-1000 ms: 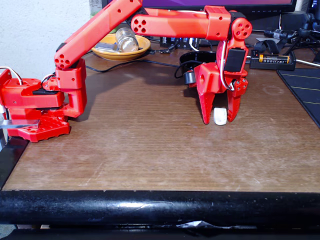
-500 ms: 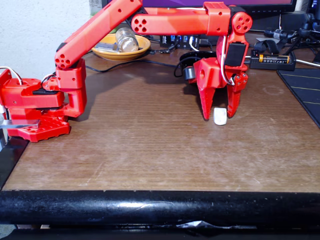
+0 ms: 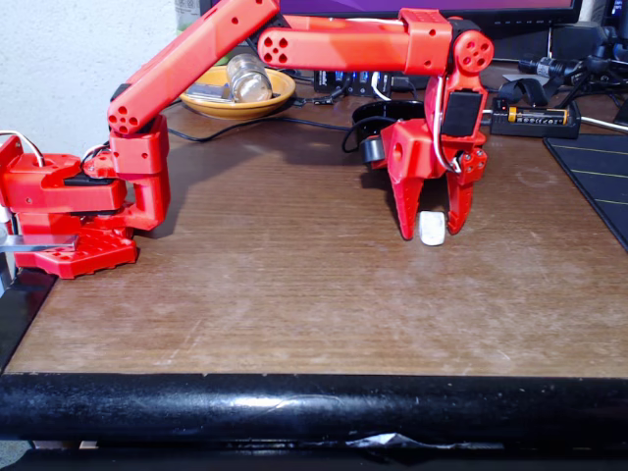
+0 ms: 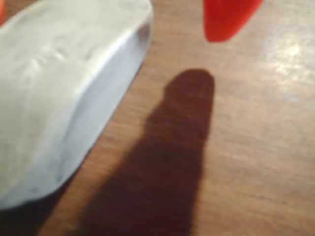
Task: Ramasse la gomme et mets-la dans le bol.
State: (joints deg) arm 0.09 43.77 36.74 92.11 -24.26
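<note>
Gripper [image 3: 430,235]: red, two-fingered, pointing straight down at the table, fingers spread apart, one on each side of the gomme [image 3: 432,228]. The right-hand finger in the fixed view stands just beside the eraser; whether it touches cannot be told.

Gomme: small, white, rounded oblong, lying on the wooden tabletop [image 3: 275,275] between the fingers. In the wrist view it looms large at left [image 4: 64,93], with one red fingertip [image 4: 229,19] at the top edge, apart from it, casting a long dark shadow on the wood.

Front edge: black padded bar [image 3: 314,407] running the table's full width.

Arm base [image 3: 74,211]: red, fixed at the left edge of the table.

Bol [image 3: 392,113]: glossy black, behind the gripper, partly hidden by it.

Far left: orange-yellow dish [image 3: 240,98] holding a glass jar [image 3: 247,78].

Far right: battery [image 3: 538,115] in a black holder; dark mat [image 3: 594,177] at the edge.
</note>
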